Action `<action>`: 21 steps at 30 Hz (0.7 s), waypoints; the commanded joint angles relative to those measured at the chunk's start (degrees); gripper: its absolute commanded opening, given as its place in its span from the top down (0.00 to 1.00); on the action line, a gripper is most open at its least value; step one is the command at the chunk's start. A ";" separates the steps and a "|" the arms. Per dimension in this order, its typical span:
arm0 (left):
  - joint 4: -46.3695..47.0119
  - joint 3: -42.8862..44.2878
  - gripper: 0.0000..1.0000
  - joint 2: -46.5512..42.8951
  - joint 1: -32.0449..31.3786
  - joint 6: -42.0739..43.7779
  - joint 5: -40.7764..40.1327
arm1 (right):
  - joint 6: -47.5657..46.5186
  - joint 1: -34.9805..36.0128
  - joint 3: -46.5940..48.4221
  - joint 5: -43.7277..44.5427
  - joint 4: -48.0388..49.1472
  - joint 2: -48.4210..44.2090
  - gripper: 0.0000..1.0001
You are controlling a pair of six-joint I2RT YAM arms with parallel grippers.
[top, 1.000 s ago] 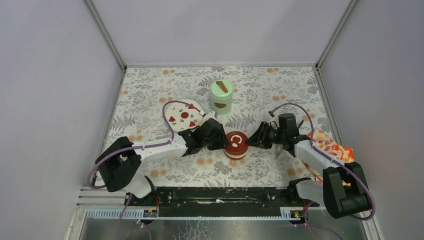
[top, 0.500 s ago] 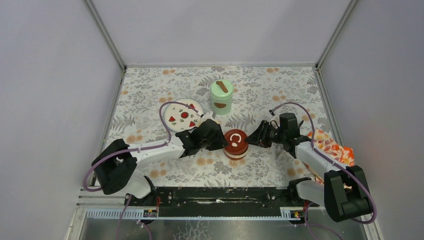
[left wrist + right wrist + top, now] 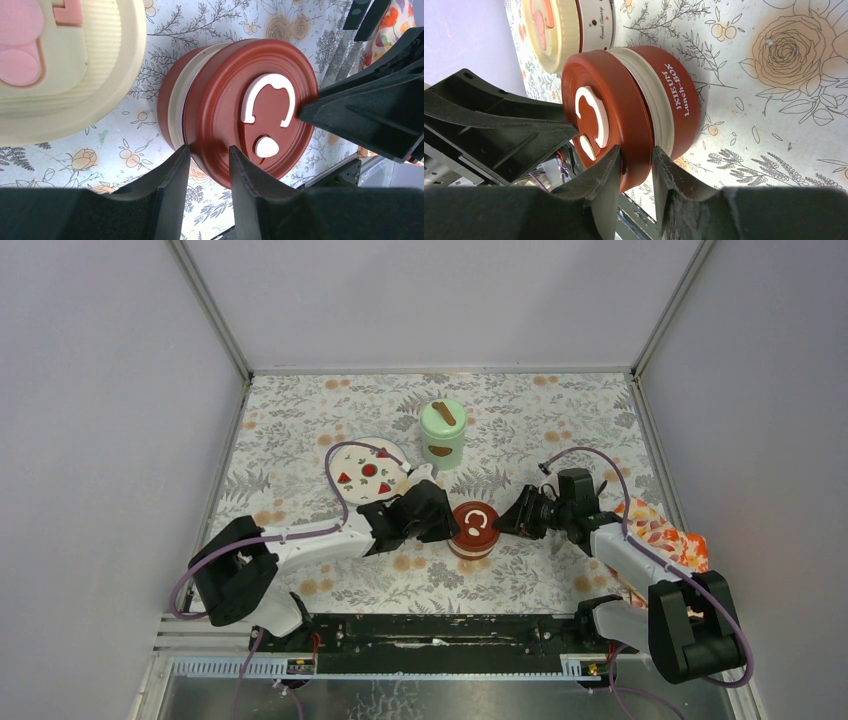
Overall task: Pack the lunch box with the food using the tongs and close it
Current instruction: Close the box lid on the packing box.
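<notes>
The lunch box's dark-red-lidded bowl [image 3: 472, 528] stands at mid-table between both arms. My left gripper [image 3: 207, 150] is shut on the near rim of the dark-red lid [image 3: 250, 110], one finger over its top and one at its side. From the opposite side my right gripper [image 3: 636, 152] pinches the same lid's rim [image 3: 624, 115]. The cream-lidded bowl [image 3: 75, 65] sits right beside it, mostly hidden under my left arm in the top view. Farther back stands the mint-green jar [image 3: 444, 433] with its lid on. The food is out of view, and the tongs lie on the table under my right arm.
A white plate with red fruit pictures [image 3: 368, 470] lies left of the jar, behind my left arm. An orange patterned cloth [image 3: 665, 530] lies at the table's right edge by my right arm. Grey walls enclose the table on three sides.
My left gripper has narrowed onto the dark-red lid's rim. Both grippers have stayed almost in place; the bowl itself has barely shifted.
</notes>
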 commanded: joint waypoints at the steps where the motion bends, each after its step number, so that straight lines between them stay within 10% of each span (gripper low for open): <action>1: 2.27 2.45 0.59 0.33 -0.89 0.78 -1.84 | -1.30 0.56 0.40 -0.88 0.53 0.68 0.65; 21: 0.26 2.64 0.60 0.47 -1.51 0.41 -3.67 | -2.25 0.96 0.99 -1.11 0.04 2.74 0.63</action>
